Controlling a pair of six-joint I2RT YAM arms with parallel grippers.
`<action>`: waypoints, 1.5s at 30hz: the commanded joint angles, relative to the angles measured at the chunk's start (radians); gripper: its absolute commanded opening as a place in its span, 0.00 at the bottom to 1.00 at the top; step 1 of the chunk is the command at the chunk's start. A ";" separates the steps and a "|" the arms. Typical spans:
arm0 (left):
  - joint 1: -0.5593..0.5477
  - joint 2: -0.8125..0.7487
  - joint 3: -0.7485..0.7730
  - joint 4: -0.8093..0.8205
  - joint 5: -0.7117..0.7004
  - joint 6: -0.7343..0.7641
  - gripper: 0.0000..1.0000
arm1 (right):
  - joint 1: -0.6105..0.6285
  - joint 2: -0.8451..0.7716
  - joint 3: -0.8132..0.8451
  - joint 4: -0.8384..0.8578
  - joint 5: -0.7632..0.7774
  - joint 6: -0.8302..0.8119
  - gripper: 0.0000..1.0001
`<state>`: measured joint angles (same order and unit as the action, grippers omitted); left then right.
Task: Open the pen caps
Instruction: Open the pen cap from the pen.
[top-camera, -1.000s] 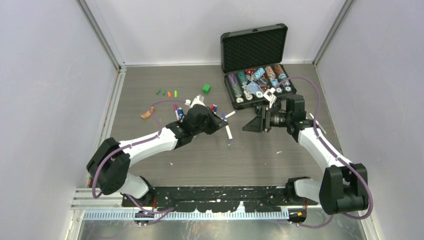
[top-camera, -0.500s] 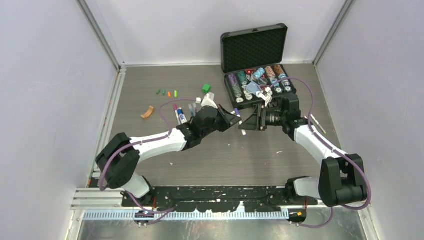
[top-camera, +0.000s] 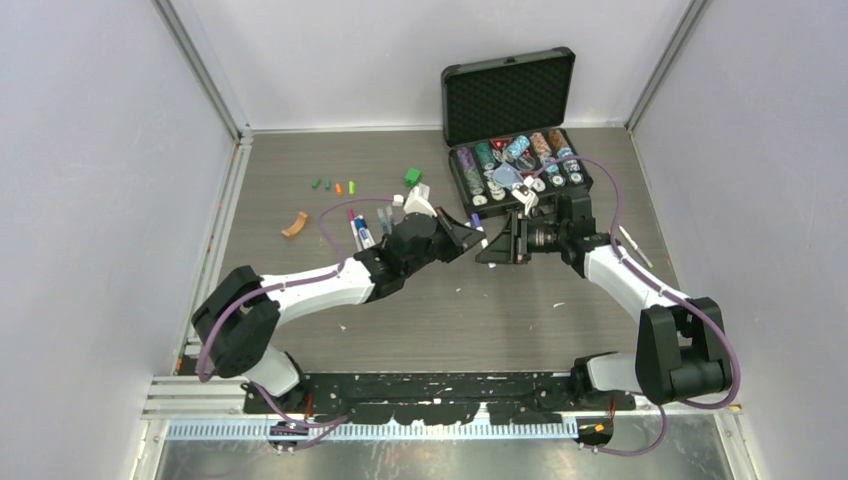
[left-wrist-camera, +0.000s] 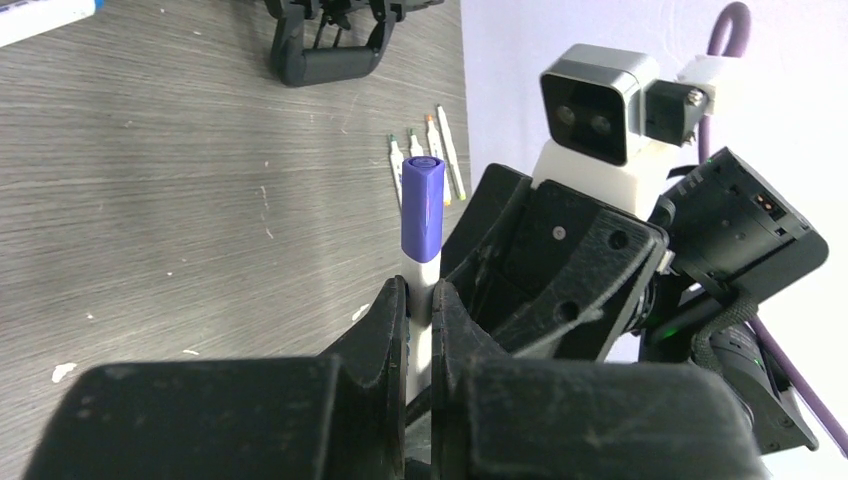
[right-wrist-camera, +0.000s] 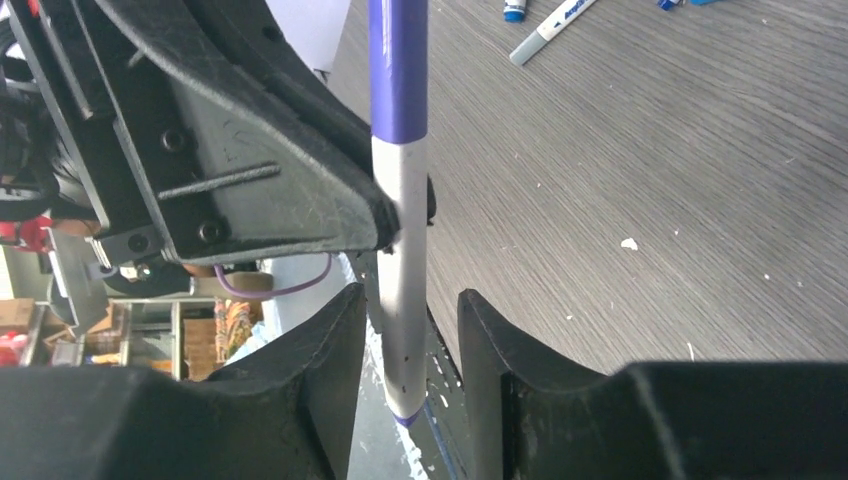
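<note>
The purple cap (left-wrist-camera: 422, 205) sits on its pen (left-wrist-camera: 421, 272), which is held above the bench (top-camera: 500, 310) near the middle. The left tool (left-wrist-camera: 420, 300) is clamped on the white barrel just below the cap. The right tool (right-wrist-camera: 408, 315) faces it, jaws parted, straddling the barrel's other end with a gap showing. Loose pens (top-camera: 360, 232) lie beside the left arm, and small caps (top-camera: 335, 186) lie farther back.

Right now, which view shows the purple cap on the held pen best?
Left wrist: the whole purple cap stands clear above the left fingers. Right wrist crops it at the top edge; top external shows only a speck.
</note>
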<state>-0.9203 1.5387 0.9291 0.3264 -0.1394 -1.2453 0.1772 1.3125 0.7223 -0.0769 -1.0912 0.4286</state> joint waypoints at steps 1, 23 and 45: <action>-0.012 -0.012 0.017 0.083 -0.021 0.017 0.00 | 0.003 0.008 0.050 0.046 -0.020 0.026 0.41; 0.030 -0.168 -0.127 0.261 0.026 0.191 0.74 | 0.002 -0.011 0.165 -0.333 -0.101 -0.376 0.00; 0.060 -0.099 -0.116 0.376 0.134 0.166 0.64 | 0.005 -0.007 0.195 -0.449 -0.209 -0.510 0.00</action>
<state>-0.8616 1.4319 0.7818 0.6464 -0.0158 -1.0698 0.1772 1.3247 0.8810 -0.5266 -1.2617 -0.0555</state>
